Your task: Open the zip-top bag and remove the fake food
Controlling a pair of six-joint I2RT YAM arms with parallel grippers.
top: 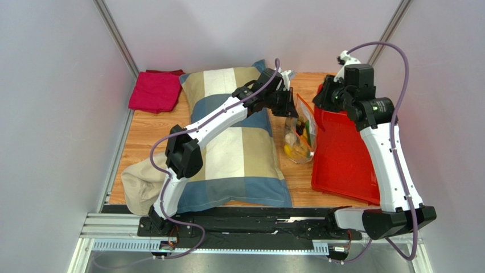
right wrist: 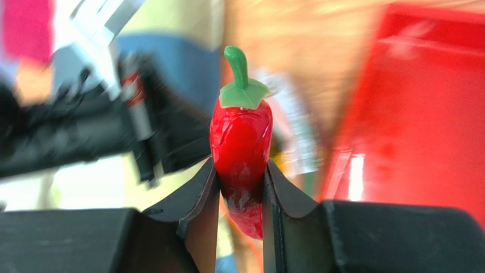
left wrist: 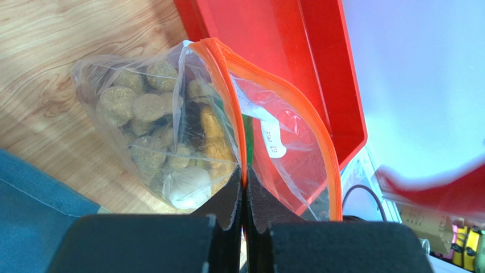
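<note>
The zip-top bag (top: 300, 135) stands upright on the table between the pillow and the red tray, mouth open. In the left wrist view the bag (left wrist: 165, 131) shows two orange zip strips spread apart and a white label (left wrist: 273, 139). My left gripper (left wrist: 245, 179) is shut on the near zip strip; it shows in the top view (top: 290, 110) above the bag. Fake food (left wrist: 136, 108), beige, yellow and dark bits, lies inside the bag. My right gripper (right wrist: 242, 176) is shut on a red toy chili pepper (right wrist: 241, 136) with a green stem. It hovers at the tray's far end (top: 326, 96).
A large striped pillow (top: 239, 142) fills the table's middle under my left arm. A red tray (top: 347, 159) lies right of the bag. A red cloth (top: 155, 91) is at the far left and a beige cloth (top: 134, 185) at the near left.
</note>
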